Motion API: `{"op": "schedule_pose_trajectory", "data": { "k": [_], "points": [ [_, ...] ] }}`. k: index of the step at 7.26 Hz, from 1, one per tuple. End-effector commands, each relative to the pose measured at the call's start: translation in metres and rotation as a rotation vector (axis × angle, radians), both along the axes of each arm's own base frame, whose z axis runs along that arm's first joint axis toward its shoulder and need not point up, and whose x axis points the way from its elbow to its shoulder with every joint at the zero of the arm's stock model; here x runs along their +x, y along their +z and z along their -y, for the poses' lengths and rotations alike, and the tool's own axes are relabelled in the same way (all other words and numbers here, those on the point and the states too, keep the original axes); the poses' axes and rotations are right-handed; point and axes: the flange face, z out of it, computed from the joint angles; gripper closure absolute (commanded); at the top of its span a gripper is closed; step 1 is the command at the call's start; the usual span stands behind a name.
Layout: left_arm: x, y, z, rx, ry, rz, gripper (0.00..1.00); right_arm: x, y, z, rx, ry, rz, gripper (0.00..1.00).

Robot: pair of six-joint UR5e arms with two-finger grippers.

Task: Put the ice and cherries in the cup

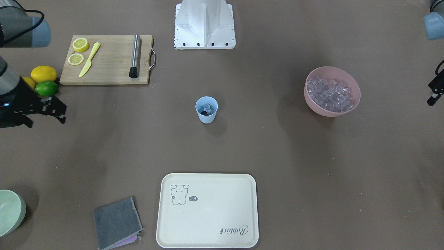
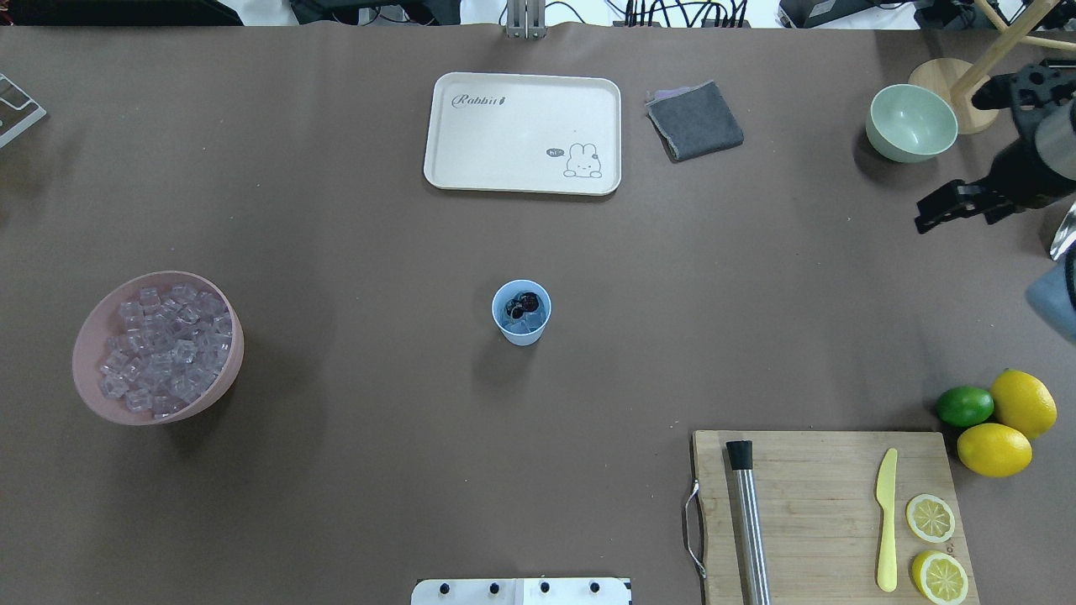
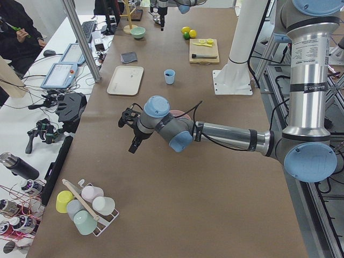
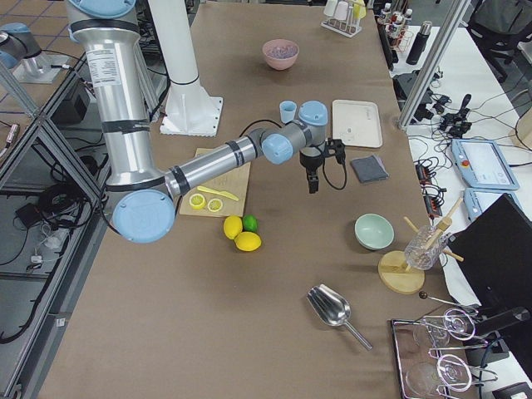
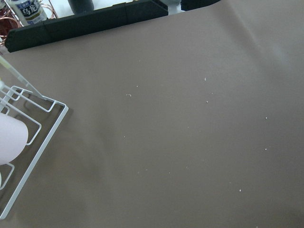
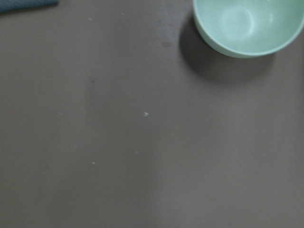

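The light blue cup (image 1: 206, 110) (image 2: 521, 323) stands upright at the table's middle. Inside it lie an ice cube (image 1: 207, 106) and the dark cherries (image 2: 527, 301). A pink bowl (image 1: 314, 104) (image 2: 92, 336) heaped with ice cubes (image 2: 164, 349) stands on the robot's left side. My right gripper (image 1: 63, 116) (image 2: 923, 223) hangs above the table near the pale green bowl (image 2: 912, 123), far from the cup, and looks open and empty. My left gripper (image 1: 431, 101) (image 3: 131, 149) is beyond the pink bowl, cut off at the front view's edge. It is open and empty.
A wooden cutting board (image 2: 820, 496) holds a steel muddler (image 2: 748, 521), a yellow knife (image 2: 886, 521) and lemon halves (image 2: 930, 518). Two lemons (image 2: 994, 449) and a lime (image 2: 964, 406) lie beside it. A cream tray (image 2: 504, 134) and grey cloth (image 2: 694, 120) lie across the table.
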Motion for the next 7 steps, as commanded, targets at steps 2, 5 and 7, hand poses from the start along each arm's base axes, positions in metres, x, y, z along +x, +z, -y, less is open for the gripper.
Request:
{"op": "schedule_pose_trajectory", "data": {
  "k": [2,5,7],
  "points": [
    [-0.047,0.017,-0.001,-0.071,-0.034,0.042,0.02,0.159,0.142,-0.019,-0.009,-0.048,0.010,0.00],
    [-0.084,0.057,-0.030,-0.171,-0.025,0.057,0.02,0.213,0.190,-0.063,-0.068,0.016,0.084,0.00],
    [-0.087,0.064,-0.033,-0.165,-0.032,0.100,0.02,0.226,0.191,-0.075,-0.077,0.046,0.100,0.00]
  ]
}}
